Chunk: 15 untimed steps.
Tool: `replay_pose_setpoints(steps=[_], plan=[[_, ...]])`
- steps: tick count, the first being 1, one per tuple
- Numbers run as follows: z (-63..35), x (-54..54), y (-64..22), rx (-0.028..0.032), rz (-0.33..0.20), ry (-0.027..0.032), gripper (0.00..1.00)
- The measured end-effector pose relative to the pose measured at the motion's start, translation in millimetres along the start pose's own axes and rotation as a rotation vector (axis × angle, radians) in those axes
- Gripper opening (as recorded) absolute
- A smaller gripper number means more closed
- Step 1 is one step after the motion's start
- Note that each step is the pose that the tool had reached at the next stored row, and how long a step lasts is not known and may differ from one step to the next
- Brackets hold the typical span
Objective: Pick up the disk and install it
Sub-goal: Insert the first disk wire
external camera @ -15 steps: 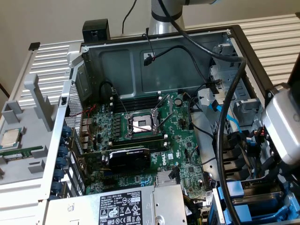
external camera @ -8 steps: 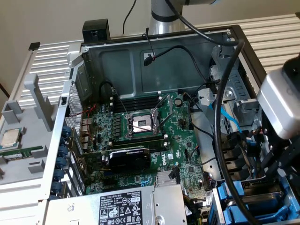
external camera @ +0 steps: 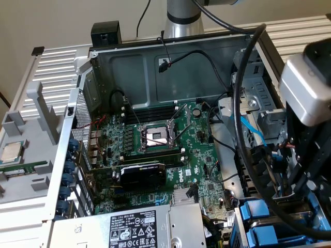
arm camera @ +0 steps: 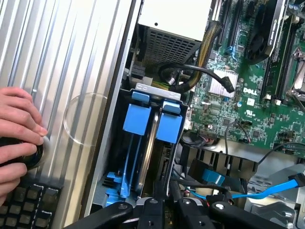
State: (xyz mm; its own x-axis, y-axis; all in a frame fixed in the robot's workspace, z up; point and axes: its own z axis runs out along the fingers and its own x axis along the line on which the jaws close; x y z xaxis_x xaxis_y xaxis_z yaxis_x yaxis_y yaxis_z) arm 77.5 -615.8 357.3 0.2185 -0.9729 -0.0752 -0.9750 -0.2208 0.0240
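Currently gripper (arm camera: 159,204) jaws sit nearly together, apparently pinched on the disk (arm camera: 148,152). It stands edge-on in the drive cage (arm camera: 157,91) beside the power supply (arm camera: 167,43). Risks: slight tilt jams it against the cage walls; nearby blue SATA cable (arm camera: 267,189) snags the linkage; thin edge grip slips.

This looks like a robotics lab set up for computer assembly. An open desktop case (external camera: 155,72) with its motherboard (external camera: 201,139) bared lies on a ribbed aluminium bench (external camera: 57,64). The robot arm's column (external camera: 183,18) rises behind the case. A person's hand (arm camera: 16,133) rests by a keyboard (arm camera: 28,205) on the bench.
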Motion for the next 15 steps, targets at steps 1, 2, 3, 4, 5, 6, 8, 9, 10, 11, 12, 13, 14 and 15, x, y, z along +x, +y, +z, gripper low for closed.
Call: replay_pose_setpoints(steps=[1,2,3,4,5,6,8,9,10,11,12,13,14,15], plan=[[-1.0,-1.3,-0.1,-0.0015,0.0,0.0068,0.17],[-1.7,-1.9,0.3,-0.0028,0.001,0.0122,0.17],[-2.0,-2.1,0.8,-0.0035,0.001,0.0157,0.17],[-2.3,-2.3,1.4,-0.0041,0.001,0.0182,0.17],[-2.4,-2.5,1.9,-0.0043,0.002,0.0199,0.17],[-2.5,-2.6,2.4,-0.0046,0.003,0.021,0.17],[-2.6,-2.7,3.1,-0.0044,0.007,0.0218,0.17],[-2.6,-2.8,3.3,-0.0044,0.011,0.0223,0.17],[-2.5,-2.9,3.2,-0.0046,0.013,0.0242,0.17],[-2.6,-3.3,3.2,-0.0061,0.014,0.0312,0.17],[-2.6,-3.8,3.1,-0.0084,0.014,0.0414,0.17],[-2.4,-4.7,3.0,-0.0116,0.015,0.0563,0.17],[-2.3,-5.8,2.8,-0.0155,0.016,0.0742,0.17],[-2.3,-7.1,2.5,-0.0193,0.016,0.0918,0.17]])
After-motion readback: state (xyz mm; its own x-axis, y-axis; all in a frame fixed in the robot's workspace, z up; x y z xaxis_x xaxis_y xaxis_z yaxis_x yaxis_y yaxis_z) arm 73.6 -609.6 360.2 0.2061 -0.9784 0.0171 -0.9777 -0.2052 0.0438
